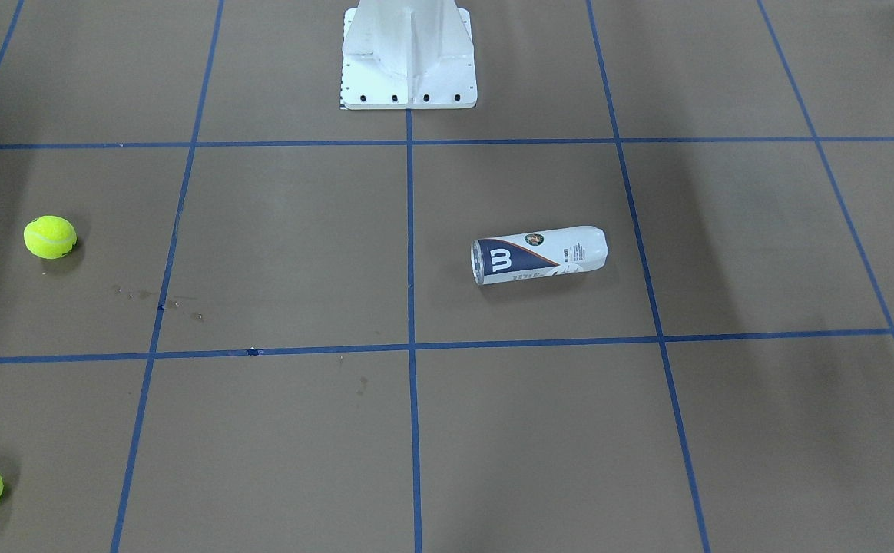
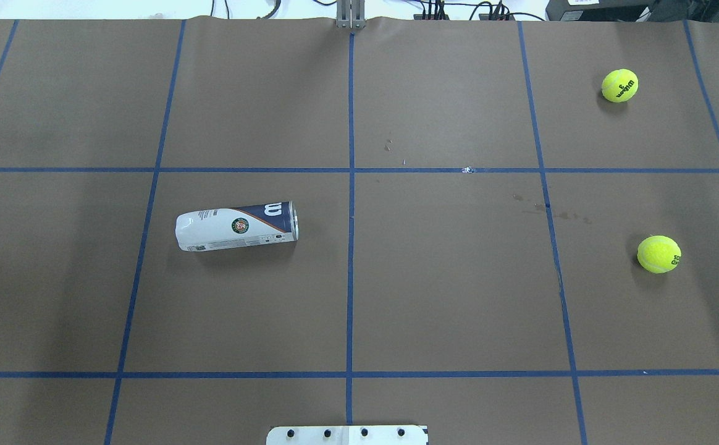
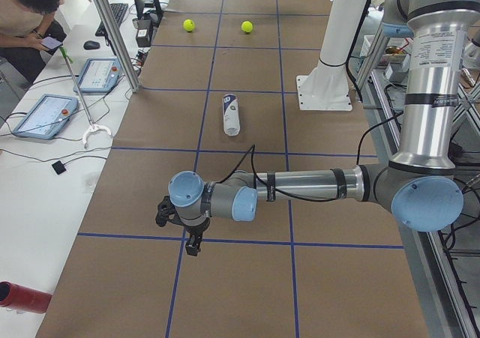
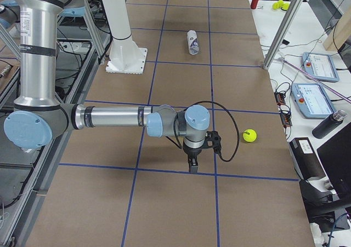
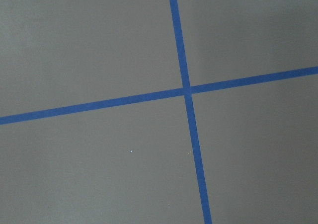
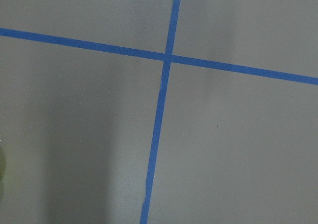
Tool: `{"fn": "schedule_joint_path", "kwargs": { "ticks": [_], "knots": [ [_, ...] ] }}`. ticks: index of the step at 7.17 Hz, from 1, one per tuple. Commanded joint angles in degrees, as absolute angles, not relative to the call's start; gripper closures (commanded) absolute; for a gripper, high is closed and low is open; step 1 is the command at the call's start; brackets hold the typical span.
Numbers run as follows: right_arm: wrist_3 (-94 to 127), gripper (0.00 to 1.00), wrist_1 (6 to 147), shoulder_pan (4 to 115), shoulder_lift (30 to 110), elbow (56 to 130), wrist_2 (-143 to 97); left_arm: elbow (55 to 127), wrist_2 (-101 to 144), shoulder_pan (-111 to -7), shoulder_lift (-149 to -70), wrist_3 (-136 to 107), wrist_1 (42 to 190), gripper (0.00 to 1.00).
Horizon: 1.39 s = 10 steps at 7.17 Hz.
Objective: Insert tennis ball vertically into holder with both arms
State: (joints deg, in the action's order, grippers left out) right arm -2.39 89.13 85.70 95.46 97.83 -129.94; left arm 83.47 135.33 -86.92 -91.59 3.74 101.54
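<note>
The holder (image 1: 539, 255) lies on its side on the brown table, metal-rimmed mouth toward the table's middle; it also shows in the overhead view (image 2: 236, 225). Two yellow tennis balls (image 2: 619, 84) (image 2: 659, 253) rest apart on the robot's right side. My left gripper (image 3: 193, 246) shows only in the exterior left view, pointing down over a tape crossing far from the holder (image 3: 231, 115). My right gripper (image 4: 191, 167) shows only in the exterior right view, pointing down near one ball (image 4: 250, 135). Both are open.
The white pedestal base (image 1: 408, 57) stands at the robot's edge of the table. Blue tape lines grid the brown surface. Beside the table are tablets (image 3: 45, 115), a red bottle (image 3: 22, 297), metal posts and a seated operator (image 3: 26, 8).
</note>
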Motion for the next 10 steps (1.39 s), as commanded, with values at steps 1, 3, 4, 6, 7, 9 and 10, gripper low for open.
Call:
{"fn": "schedule_joint_path", "kwargs": {
  "ticks": [1,3,4,6,7,9,10],
  "knots": [
    [-2.4,0.00,88.9,85.7,95.4,97.9,-130.2,83.8,135.4,-86.9,-91.8,3.6,102.8,0.00],
    [-2.5,0.00,88.8,85.7,95.4,98.6,-130.6,84.1,135.4,-86.9,-91.8,3.9,103.1,0.00],
    [-2.5,0.00,88.7,85.7,95.3,98.9,-130.4,83.9,135.4,-86.9,-91.8,3.5,106.3,0.00],
    [-1.8,0.00,85.1,85.7,94.6,99.0,-130.3,84.1,135.3,-86.9,-91.8,3.2,112.5,0.00],
    [-1.8,0.00,80.6,85.7,94.6,98.4,-130.3,83.9,135.2,-86.9,-91.9,3.2,117.3,0.00],
    [-1.7,0.00,74.6,85.7,94.5,98.8,-130.5,82.5,135.3,-86.7,-95.4,2.8,126.4,0.00],
    [-1.8,0.00,74.5,85.7,94.6,98.4,-130.5,81.9,135.6,-86.7,-96.8,2.7,129.5,0.00]
  ]
}}
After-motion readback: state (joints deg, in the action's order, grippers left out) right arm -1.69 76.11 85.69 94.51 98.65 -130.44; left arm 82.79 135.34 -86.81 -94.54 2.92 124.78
